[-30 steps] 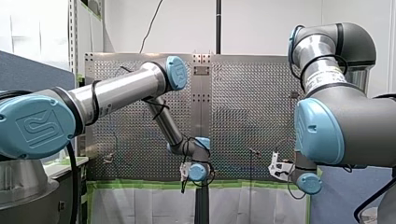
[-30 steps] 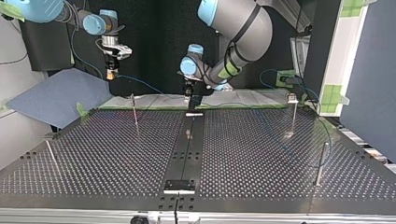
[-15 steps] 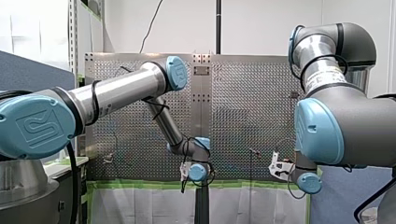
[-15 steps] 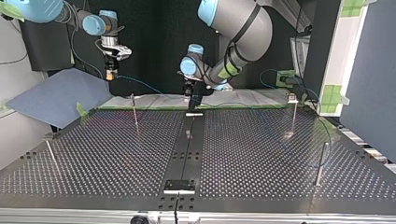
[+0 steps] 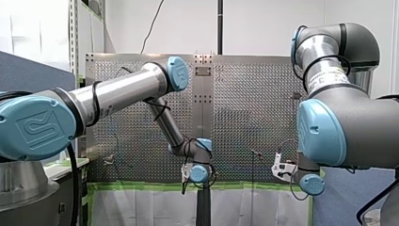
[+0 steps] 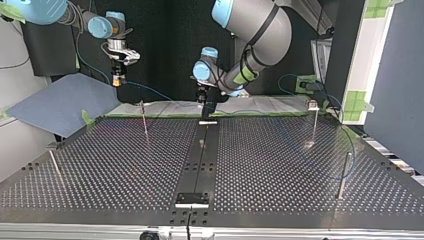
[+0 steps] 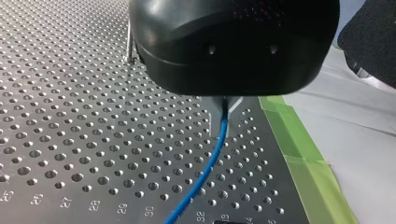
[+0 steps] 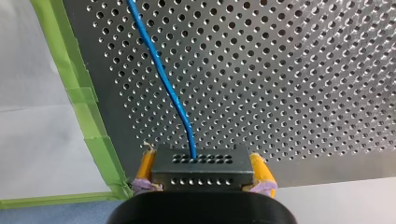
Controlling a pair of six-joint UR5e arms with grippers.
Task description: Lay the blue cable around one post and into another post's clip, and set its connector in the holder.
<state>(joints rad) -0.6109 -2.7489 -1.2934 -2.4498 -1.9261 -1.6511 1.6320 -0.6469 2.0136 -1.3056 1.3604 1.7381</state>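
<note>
Routing is apparently starting: over the edge of the tabletop (image 8: pixel 303 70), right claw (image 8: pixel 204 166) is clamping the connector (image 8: pixel 201 173), left claw (image 7: pixel 225 103) is pinching the blue cable (image 7: pixel 205 168), next needing a loop round a post (image 6: pixel 144 120).

Shiny metal table (image 8: pixel 303 70) — smooth cable (image 8: pixel 175 100)

Counted by kind: I am working with two grippers, my left gripper (image 7: pixel 224 103) and my right gripper (image 8: pixel 203 169). One blue cable (image 8: pixel 161 70) is showing, ending in one connector (image 8: pixel 201 174). One perforated table (image 6: pixel 280 165) is carrying four upright posts: a far-edge post (image 6: pixel 144 120), a far-right-corner post (image 6: pixel 315 122), a right-edge post (image 6: pixel 344 175) and a left-edge post (image 6: pixel 54 164). Two pale plates are lying on its centre strip: a far plate (image 6: pixel 208 122) and a near plate (image 6: pixel 191 199).
</note>
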